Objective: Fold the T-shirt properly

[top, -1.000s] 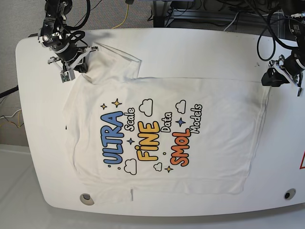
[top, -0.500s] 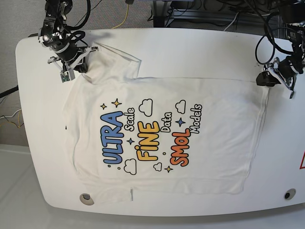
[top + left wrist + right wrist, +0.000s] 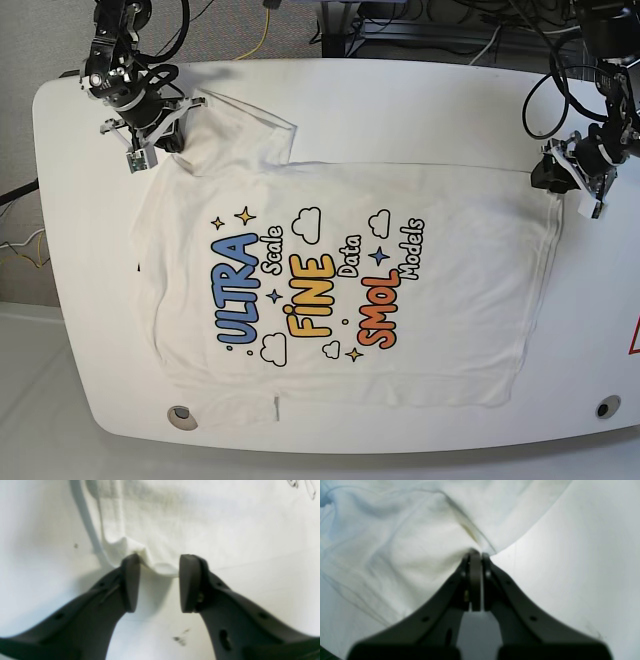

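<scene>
T-shirt place: the T-shirt (image 3: pixel 340 280) is lying spread on the white desk (image 3: pixel 420 100), print side up, filling the middle of the base view from the upper left down to the lower right.
Lay of the cloth: the body is lying almost flat, with small wrinkles only. The sleeve at the upper left of the base view is bunching up a little under the arm there.
Progress: I am judging that the folding is only starting. No part of the body is lying over another part, and the whole coloured print is showing.
What is left: all the folds are still to do, as far as I can judge; the sides and the sleeves are not yet brought in, and the length is not yet halved.
Right tool: the right tool (image 3: pixel 475 555), at the upper left of the base view, is closed tight and is pinching a bunch of the white cloth near the sleeve. In the right wrist view the cloth is gathering into creases that are running to its tip.
Left tool: the left tool (image 3: pixel 158 565), at the right edge of the base view, is standing partly open. A small raised corner of the shirt hem is sitting between its two pads, and the left pad in the left wrist view is touching the cloth, but it is not clamping it yet.
Step in hand: it seems that the left tool is preparing to take this corner, while the right tool is holding the other end.
</scene>
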`<state>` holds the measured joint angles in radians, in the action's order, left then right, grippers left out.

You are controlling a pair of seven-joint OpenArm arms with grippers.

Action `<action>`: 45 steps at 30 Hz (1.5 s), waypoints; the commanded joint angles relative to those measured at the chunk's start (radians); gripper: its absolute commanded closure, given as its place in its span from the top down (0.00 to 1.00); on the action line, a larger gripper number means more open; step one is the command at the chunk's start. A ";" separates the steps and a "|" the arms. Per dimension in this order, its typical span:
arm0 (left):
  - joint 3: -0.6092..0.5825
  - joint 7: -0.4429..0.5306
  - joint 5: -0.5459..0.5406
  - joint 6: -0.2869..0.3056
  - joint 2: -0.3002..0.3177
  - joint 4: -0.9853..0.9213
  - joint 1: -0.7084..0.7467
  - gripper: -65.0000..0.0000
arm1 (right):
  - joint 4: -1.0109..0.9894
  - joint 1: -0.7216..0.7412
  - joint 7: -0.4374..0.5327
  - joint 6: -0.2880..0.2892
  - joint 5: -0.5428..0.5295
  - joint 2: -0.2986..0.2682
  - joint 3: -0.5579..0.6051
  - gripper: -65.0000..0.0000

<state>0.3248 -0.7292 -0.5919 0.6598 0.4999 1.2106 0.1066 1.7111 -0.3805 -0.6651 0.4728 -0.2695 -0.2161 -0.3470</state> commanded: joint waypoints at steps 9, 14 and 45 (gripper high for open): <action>0.011 -0.032 0.092 -0.030 0.031 -0.014 -0.004 0.35 | 0.011 0.003 0.012 0.000 -0.005 -0.010 -0.007 0.00; 0.014 -0.047 0.058 -0.044 0.042 -0.027 -0.002 0.40 | 0.010 0.004 0.011 0.000 -0.002 -0.011 -0.007 0.00; 0.031 -0.078 -0.119 -0.013 0.007 -0.008 0.027 0.12 | 0.018 -0.001 0.012 0.000 -0.012 -0.012 -0.009 0.00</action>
<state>0.3550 -0.7681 -0.7216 0.6418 0.4900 1.1934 0.1238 1.7111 -0.3805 -0.6628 0.4725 -0.2699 -0.2157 -0.3481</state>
